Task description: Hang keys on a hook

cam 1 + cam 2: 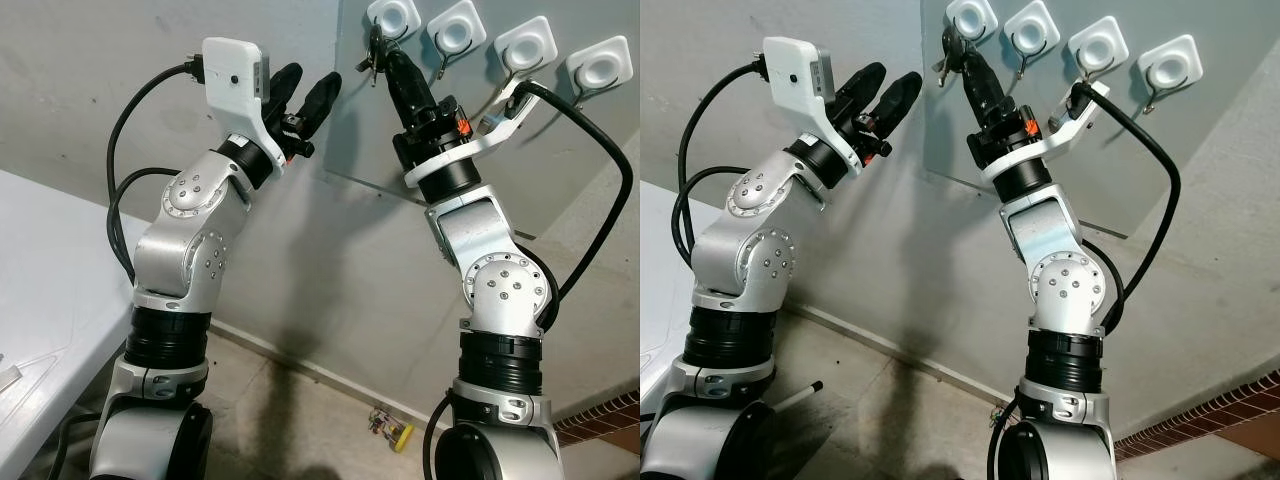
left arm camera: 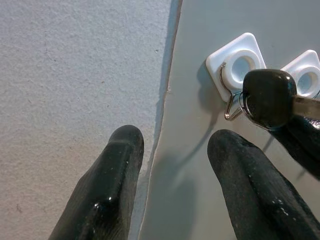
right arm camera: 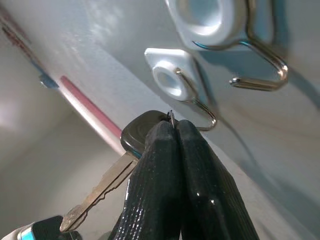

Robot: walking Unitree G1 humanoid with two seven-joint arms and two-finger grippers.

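Right end effector pinching key at upper-left hook, ring not yet on. Left end effector hovering spread nearby.

a plain, unfinished-looking room in a home, something like an entry or utility corner: a rough grey plastered wall carries a smooth grey panel with a row of white stick-on hooks, each with a bent wire hook. the floor is bare, stained concrete. a white table stands at the left, a strip of red brick low at the right, and small bits of clutter lie on the floor
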